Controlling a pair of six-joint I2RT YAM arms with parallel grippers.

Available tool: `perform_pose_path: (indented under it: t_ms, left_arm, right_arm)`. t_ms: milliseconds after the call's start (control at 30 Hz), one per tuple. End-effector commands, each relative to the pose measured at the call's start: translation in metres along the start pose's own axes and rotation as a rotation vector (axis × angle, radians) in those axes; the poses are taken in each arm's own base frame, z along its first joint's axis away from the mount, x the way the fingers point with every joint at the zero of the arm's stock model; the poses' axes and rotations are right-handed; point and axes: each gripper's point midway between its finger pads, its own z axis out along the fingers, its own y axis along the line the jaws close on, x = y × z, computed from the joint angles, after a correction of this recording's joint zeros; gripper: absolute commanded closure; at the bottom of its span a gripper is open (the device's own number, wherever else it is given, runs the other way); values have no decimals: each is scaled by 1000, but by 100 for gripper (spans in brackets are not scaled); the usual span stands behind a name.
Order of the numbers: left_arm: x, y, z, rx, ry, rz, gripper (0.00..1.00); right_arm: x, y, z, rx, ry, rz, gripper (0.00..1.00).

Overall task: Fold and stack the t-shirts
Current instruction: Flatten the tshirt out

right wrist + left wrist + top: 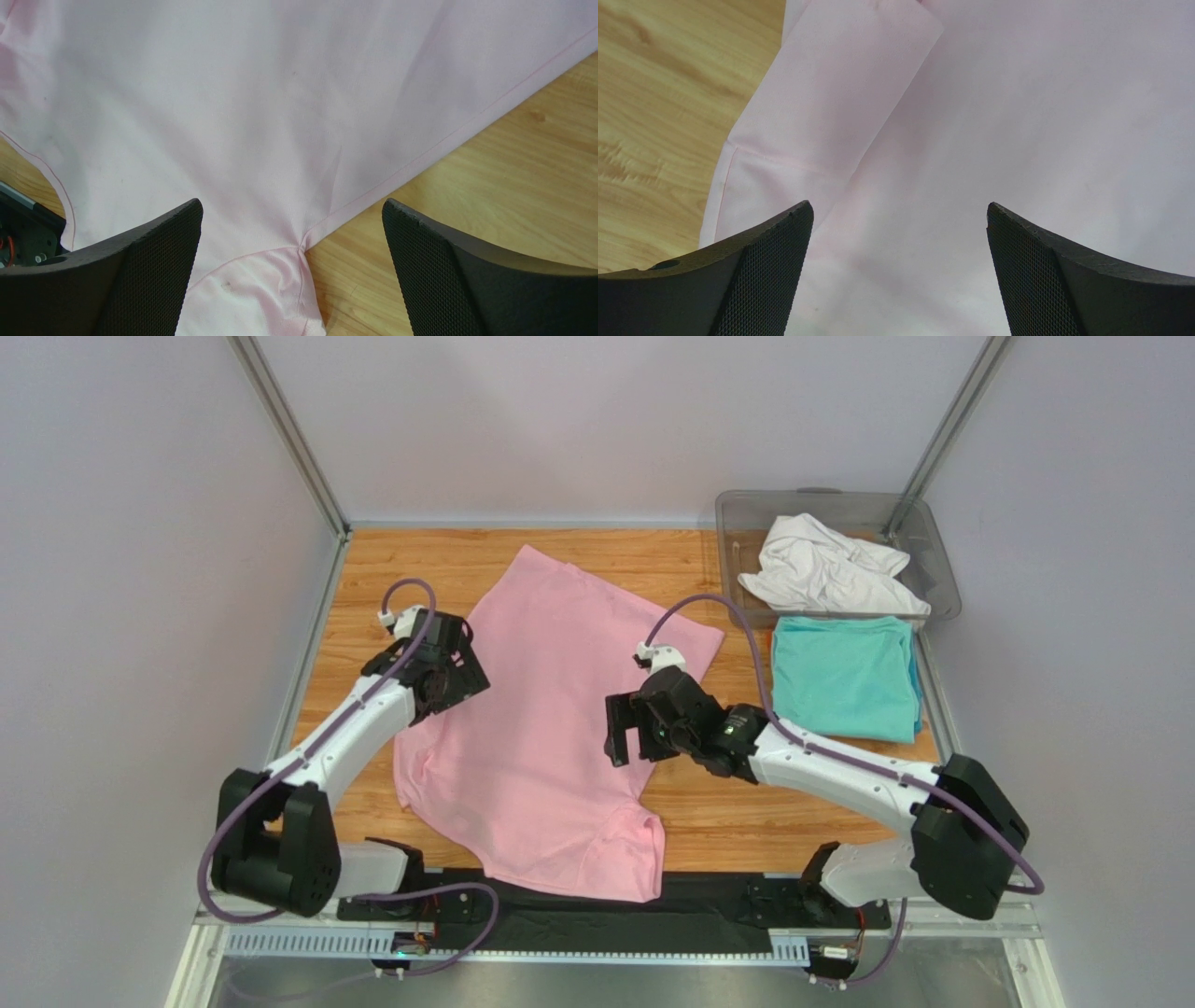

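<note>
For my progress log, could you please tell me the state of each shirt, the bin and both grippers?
pink t-shirt: spread open on the table, unfolded
teal t-shirt: folded, beside the bin
white t-shirt: crumpled, in the bin
bin: open on top
left gripper: open, empty, above the pink t-shirt
right gripper: open, empty, above the pink t-shirt

Bright, even, diffuse light falls from above in the top view, so the arms cast only faint, soft shadows on the table (421, 560) and pink shirt (547, 700), with no glare. In both wrist views the shirt looks washed out, nearly white. The dark fingers (759, 280) at the near edge show little beyond mesh texture, and the wood grain is sharp.
</note>
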Motion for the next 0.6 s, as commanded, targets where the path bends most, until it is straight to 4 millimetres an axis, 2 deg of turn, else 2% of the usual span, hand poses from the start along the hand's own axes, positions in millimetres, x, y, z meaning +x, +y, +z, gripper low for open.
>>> perform_pose_path:
  t_ms: [0,33,100,133,200,233,267,300,333,400,567]
  left_arm:
    - [-16,-14,21,9,11,48,0]
    - [-25,-16,24,6,8,47,0]
    - [-24,-13,40,-30,42,44,0]
    - [-30,-13,44,-27,45,29,0]
    - [-36,-9,61,-6,70,4,0]
    - [-41,-13,65,26,73,-3,0]
    - [-52,-10,72,39,51,-10,0]
    - [-51,-10,80,46,66,-11,0]
    - [-56,-15,84,73,70,-22,0]
    - [-61,-11,98,66,89,-41,0]
    - [-60,13,119,12,168,-114,0]
  right_arm:
    - [-37,18,12,-108,-54,-6,0]
    - [-34,16,22,-106,-25,-8,0]
    - [-36,10,39,-111,13,25,0]
    - [-33,11,43,-131,38,33,0]
    - [-32,2,57,-117,61,51,0]
    - [-33,1,61,-123,65,43,0]
    - [-36,-3,66,-120,57,41,0]
    - [-30,-7,74,-106,81,41,0]
    - [-32,-10,78,-96,82,44,0]
    - [-28,-20,87,-76,103,58,0]
    - [-15,-35,95,-36,137,75,0]
